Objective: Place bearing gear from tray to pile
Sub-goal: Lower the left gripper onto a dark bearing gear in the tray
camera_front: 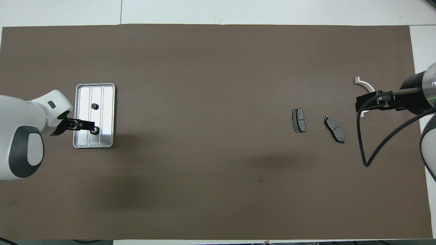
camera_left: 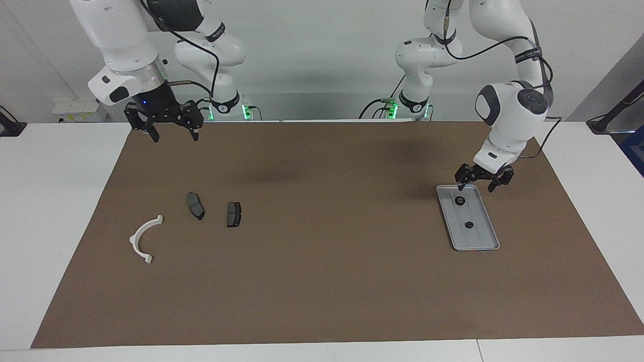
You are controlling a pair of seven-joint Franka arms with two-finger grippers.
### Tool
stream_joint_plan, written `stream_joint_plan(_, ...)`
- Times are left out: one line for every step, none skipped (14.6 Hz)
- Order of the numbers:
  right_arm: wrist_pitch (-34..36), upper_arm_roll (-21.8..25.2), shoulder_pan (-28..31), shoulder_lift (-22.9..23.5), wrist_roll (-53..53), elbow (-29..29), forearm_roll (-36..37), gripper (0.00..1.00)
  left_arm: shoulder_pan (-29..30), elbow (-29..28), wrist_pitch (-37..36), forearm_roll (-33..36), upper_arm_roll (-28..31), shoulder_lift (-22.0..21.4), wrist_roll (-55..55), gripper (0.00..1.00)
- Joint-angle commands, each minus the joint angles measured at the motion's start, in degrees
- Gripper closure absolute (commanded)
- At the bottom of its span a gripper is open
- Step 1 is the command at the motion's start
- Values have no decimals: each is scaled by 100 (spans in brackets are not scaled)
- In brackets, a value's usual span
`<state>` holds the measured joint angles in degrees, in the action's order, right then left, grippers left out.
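I had the left claw (camera_left: pixel 483 181) low over the tray (camera_left: pixel 480 240), at the tray's end nearer the robots, its jaws spread wide with nothing between them. One fingertip (camera_left: pixel 461 187) hung in the air over the tray; the other hung past the tray's edge on the side toward the left arm's end of the surface. The nearer gear (camera_left: pixel 459 200) lay on the tray floor under and beside the inner fingertip; they did not touch. In the overhead view the claw (camera_front: pixel 83 125) covered the spot right beside that gear (camera_front: pixel 94 129). The second gear (camera_front: pixel 94 106) sat on the same middle strip of the tray (camera_front: pixel 108 115), farther from the robots than the claw and clear of it.

The pile lay well apart from that claw, toward the right arm's end of the brown mat (camera_left: pixel 322 281): one dark pad (camera_left: pixel 234 214), then another pad (camera_left: pixel 195 205), then the white half-ring (camera_left: pixel 143 240).

The right claw (camera_left: pixel 171 129) waited up in the air over the mat's edge by its own base, jaws wide open and holding nothing. Seen from above it overlapped the half-ring (camera_front: pixel 363 83), but the facing view showed it high above, well clear of all three pile pieces.
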<state>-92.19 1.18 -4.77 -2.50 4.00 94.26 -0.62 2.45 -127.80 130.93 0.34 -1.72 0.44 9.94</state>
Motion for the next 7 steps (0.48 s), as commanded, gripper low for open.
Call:
stream_joint_plan(-98, -12, 81, -146, -154, 163, -123, 0, 19, -447, 240, -69, -30, -255, -1, 1)
stream_joint_plan(-115, -12, 81, -146, -146, 171, -123, 0, 19, -482, 275, -69, -30, -246, -1, 1)
stream_joint_plan(-133, -12, 90, -154, -137, 215, -123, 0, 1, -526, 328, -69, -30, -211, -18, 1)
stream_joint_plan(-142, -12, 90, -163, -128, 250, -123, 0, -8, -570, 441, -69, -30, -167, -36, 1)
stream_joint_plan(-142, -12, 90, -172, -128, 277, -123, 0, -8, -622, 555, -69, -30, -141, -45, 1)
stream_joint_plan(-151, -12, 90, -224, -119, 329, -123, 0, -16, -684, 644, -69, -30, -132, -45, 1)
stream_joint_plan(-194, -12, 81, -251, -119, 425, -123, 0, -8, -737, 749, -69, -30, -106, -45, 1)
